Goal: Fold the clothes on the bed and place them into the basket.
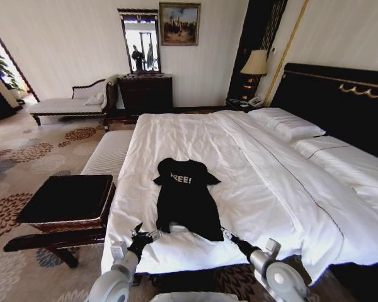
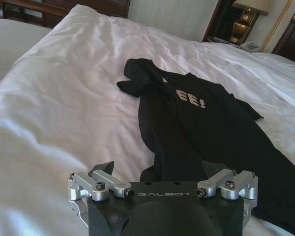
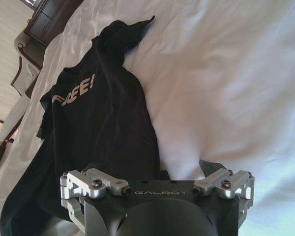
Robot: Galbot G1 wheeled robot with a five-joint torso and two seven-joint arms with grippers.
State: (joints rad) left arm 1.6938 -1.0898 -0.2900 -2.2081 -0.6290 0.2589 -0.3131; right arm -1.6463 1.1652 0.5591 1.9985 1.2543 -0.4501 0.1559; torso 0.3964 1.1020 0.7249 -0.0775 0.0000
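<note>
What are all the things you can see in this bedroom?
T-shirt: one, black with white lettering, flat on the bed near its foot.
Bed: one, white duvet, black headboard, takes up the middle and right.
Pillows: white, by the headboard.
Basket: one, brown wicker with black top, on a dark wooden stand left of the bed.
Bench: one, white cushion, along the bed's left side.
Chaise: one, white, by the far wall.
Dresser: one, dark wood, with a mirror above.
Lamp: one, cream shade, beside the headboard.
Left hand: open, at the shirt's hem.
Right hand: open, at the hem's other corner.
</note>
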